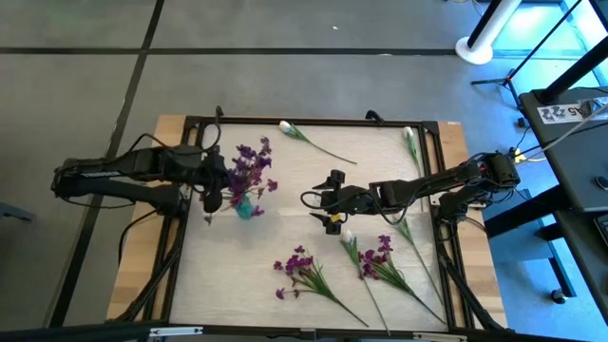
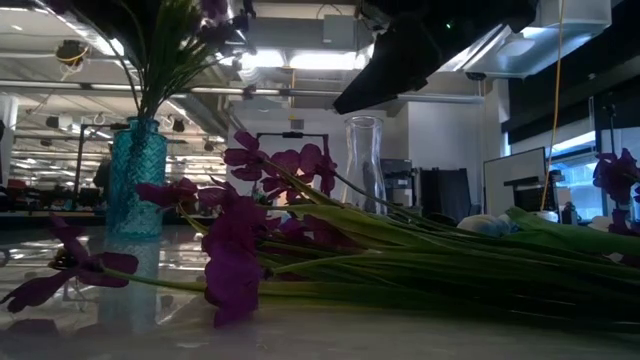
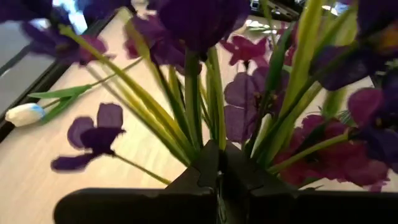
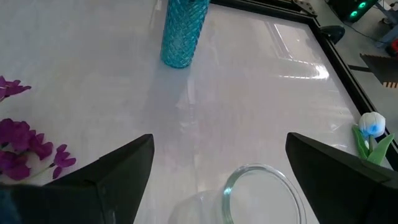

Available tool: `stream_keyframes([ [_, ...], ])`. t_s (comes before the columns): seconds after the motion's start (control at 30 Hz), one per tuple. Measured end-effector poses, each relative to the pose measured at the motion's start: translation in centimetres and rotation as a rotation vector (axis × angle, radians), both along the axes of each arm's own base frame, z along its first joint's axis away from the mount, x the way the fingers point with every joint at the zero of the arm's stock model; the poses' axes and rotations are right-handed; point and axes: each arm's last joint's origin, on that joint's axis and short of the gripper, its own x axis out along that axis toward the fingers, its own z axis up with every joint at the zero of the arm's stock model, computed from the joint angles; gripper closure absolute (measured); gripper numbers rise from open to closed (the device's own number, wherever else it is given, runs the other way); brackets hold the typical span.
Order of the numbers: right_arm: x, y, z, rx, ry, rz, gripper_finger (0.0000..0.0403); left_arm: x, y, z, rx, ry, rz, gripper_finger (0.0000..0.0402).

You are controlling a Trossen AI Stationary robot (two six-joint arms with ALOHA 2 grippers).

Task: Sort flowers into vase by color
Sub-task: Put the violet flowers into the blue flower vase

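My left gripper (image 1: 211, 197) is shut on a bunch of purple flowers (image 1: 252, 171) beside the teal vase (image 1: 244, 208). In the low view green stems (image 2: 158, 70) run down into the teal vase's mouth (image 2: 137, 125). My right gripper (image 4: 219, 149) is open at mid-table, with a finger on either side above the clear glass vase's rim (image 4: 261, 183), touching nothing. More purple flowers (image 1: 302, 269) (image 1: 377, 256) and a white tulip (image 1: 348, 237) lie flat near the table's near edge. Two more tulips (image 1: 286, 125) (image 1: 408, 134) lie by the far edge. My left gripper pinches the purple bunch between its two shut fingers, on the gathered green stems (image 3: 208, 134) below the blossoms. Several stems fan out forward from the pinch, with the blossoms (image 3: 199, 18) beyond. The fingers themselves hide how far back the stems reach.
A black frame (image 1: 313, 121) borders the work surface. The clear vase (image 2: 365, 160) stands upright right of the teal one. The loose flowers near the table's near edge fill the low view's foreground (image 2: 300, 260). Bare surface lies between the two vases (image 4: 249, 81).
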Motion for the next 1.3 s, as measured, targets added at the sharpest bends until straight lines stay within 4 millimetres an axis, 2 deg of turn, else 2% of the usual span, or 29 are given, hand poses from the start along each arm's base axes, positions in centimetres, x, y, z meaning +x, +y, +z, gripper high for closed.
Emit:
stream_keyframes([
  [0.13,0.0,0.0,0.0,0.000,0.000,0.000,0.0040,-0.6,0.0,0.4,0.003,-0.036,0.020,0.0384],
  [0.3,0.0,0.0,0.0,0.015,-0.004,-0.010,0.0040,-1.1,0.0,1.8,-0.015,-0.083,0.037,0.0339],
  [0.53,0.0,0.1,0.0,0.021,-0.005,-0.012,0.0040,-1.6,-0.1,0.4,-0.088,0.073,0.085,0.0290],
  [0.7,0.0,0.1,0.0,0.021,-0.005,-0.012,0.0040,-1.6,-0.3,0.5,-0.099,0.068,0.067,0.0285],
  [1.0,0.0,0.1,0.0,0.021,-0.005,-0.012,0.0040,-1.5,-1.2,0.5,-0.138,0.072,-0.016,0.0300],
  [1.3,0.0,0.0,0.0,0.021,-0.003,-0.012,0.0040,-1.7,-1.0,0.3,-0.080,0.084,0.081,0.0301],
])
